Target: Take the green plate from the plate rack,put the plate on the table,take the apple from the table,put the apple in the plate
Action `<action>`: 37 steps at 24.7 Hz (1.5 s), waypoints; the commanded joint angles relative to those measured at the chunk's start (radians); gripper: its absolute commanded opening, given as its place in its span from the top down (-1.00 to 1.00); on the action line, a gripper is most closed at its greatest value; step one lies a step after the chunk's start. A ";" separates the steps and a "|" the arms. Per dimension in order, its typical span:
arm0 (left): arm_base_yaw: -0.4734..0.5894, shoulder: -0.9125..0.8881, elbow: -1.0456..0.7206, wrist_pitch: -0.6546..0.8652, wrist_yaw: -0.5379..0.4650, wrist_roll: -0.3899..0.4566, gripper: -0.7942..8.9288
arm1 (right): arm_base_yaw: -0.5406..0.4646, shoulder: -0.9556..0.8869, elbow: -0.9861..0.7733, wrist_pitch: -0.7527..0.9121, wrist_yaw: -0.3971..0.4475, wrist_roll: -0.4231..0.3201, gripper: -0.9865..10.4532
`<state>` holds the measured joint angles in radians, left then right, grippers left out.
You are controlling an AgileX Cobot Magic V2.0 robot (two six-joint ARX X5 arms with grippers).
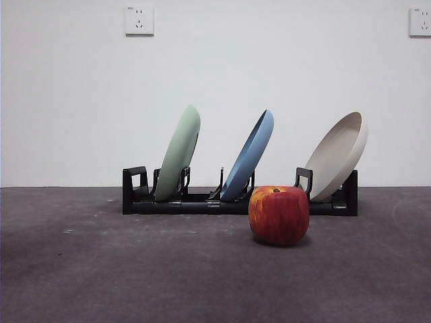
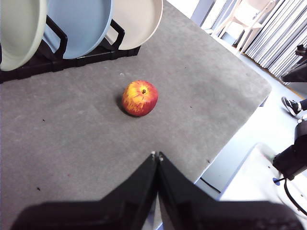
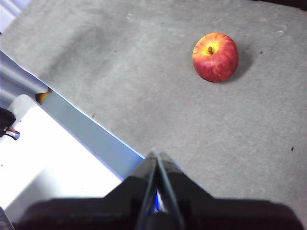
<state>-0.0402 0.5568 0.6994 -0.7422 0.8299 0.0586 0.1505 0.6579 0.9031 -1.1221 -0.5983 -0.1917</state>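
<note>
Seen level from the front, the plate rack (image 1: 239, 202) stretches across the far part of the table (image 1: 101, 269) with three plates standing in its slots, all tilted toward the right. The green plate (image 1: 178, 153) sits in the leftmost slot, a blue plate (image 1: 249, 156) in the middle, and a cream-white plate (image 1: 338, 155) at the right end. The apple (image 1: 279, 214) rests on the table just in front of the rack, between the blue and cream-white plates, stem dimple up. Neither arm appears in this view.

The left wrist view looks down on the same rack and plates from above and shows the left gripper (image 2: 156, 155) hanging over the near table, jaws pressed together, well apart from the apple. It also takes in the table's right edge and the floor beyond.

The right wrist view shows just a sliver of the rack, the apple on bare table and the right gripper (image 3: 155, 153), jaws likewise pressed together, above the table's edge.
</note>
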 commanded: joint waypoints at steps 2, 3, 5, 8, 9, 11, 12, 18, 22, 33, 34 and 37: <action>0.000 -0.001 0.003 0.000 -0.024 0.020 0.55 | 0.002 -0.001 0.002 0.003 0.003 -0.015 0.65; 0.000 -0.001 0.003 -0.001 -0.037 0.020 0.34 | 0.002 -0.002 0.002 0.003 0.003 -0.013 0.48; 0.000 -0.001 0.003 0.000 -0.056 0.015 -0.19 | 0.002 -0.002 0.002 0.003 0.004 0.006 -0.01; 0.000 -0.001 0.003 0.000 -0.072 0.013 -0.39 | 0.002 0.001 0.002 0.003 0.004 0.026 -0.40; 0.000 -0.001 0.003 0.000 -0.071 0.013 -0.39 | 0.002 0.002 0.002 0.003 0.004 0.026 -0.39; 0.000 -0.001 0.003 0.002 -0.071 0.013 -0.39 | 0.002 0.003 0.002 0.003 0.004 0.026 -0.39; 0.000 -0.001 0.003 0.002 -0.071 0.013 -0.39 | 0.002 0.003 0.002 0.003 0.004 0.026 -0.39; 0.000 -0.001 0.003 0.027 -0.083 0.010 -0.39 | 0.002 0.003 0.002 0.003 0.004 0.026 -0.39; -0.003 0.027 0.023 0.079 -0.103 -0.012 -0.39 | 0.002 0.003 0.002 0.003 0.004 0.027 -0.38; -0.124 0.349 0.251 0.224 -0.214 -0.013 -0.39 | 0.002 0.003 0.002 0.003 0.004 0.027 -0.38; -0.143 0.398 0.285 0.240 -0.232 -0.013 -0.39 | 0.002 0.003 0.002 0.003 0.004 0.027 -0.38; -0.182 0.517 0.366 0.282 -0.273 -0.010 -0.39 | 0.002 0.003 0.002 0.003 0.004 0.029 -0.38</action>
<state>-0.2115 1.0401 1.0462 -0.4782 0.5652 0.0483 0.1505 0.6617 0.9031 -1.1225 -0.5945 -0.1680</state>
